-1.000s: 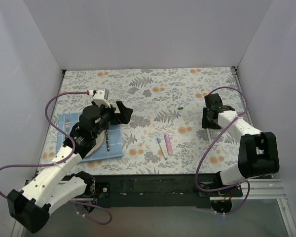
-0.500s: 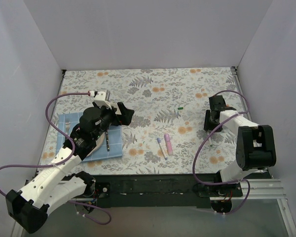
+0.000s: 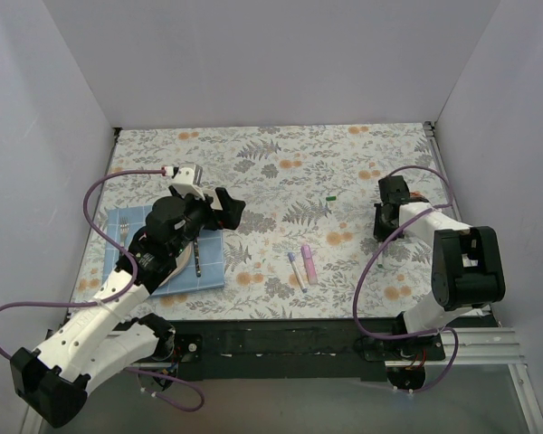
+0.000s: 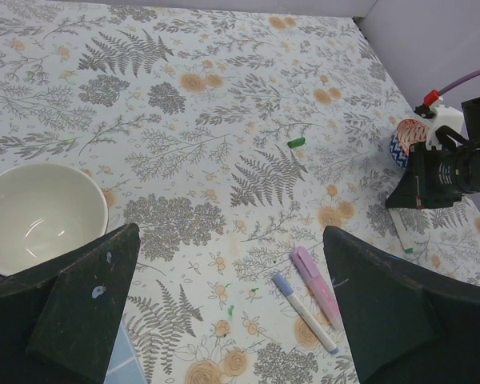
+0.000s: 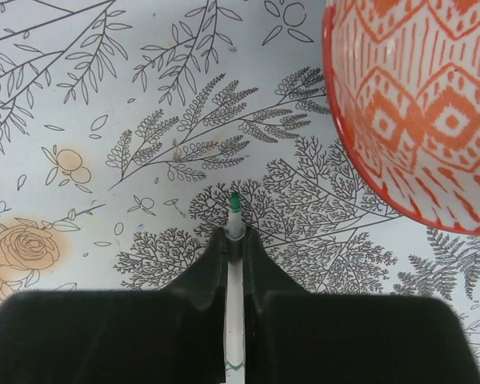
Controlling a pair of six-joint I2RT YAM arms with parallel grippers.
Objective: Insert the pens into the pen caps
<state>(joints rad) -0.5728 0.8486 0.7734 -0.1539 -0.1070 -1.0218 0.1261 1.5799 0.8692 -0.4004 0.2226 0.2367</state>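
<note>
Gripping a green-tipped pen [image 5: 234, 206], the right gripper [image 5: 234, 240] is held low over the table [image 3: 281, 145], just beside an orange-patterned bowl [image 5: 416, 104].
Its jaws are clamped on the white barrel. Since a second ago the right elbow has moved slightly forward, away from the base, while the wrist has hardly shifted. The left gripper [image 3: 228, 203] is spread wide and empty near a white bowl [image 4: 40, 216]. A green cap [image 4: 296, 142] lies mid-table, apart from both grippers. A pink pen [image 4: 314, 282] and a slim white pen [image 4: 306, 315] lie side by side.
</note>
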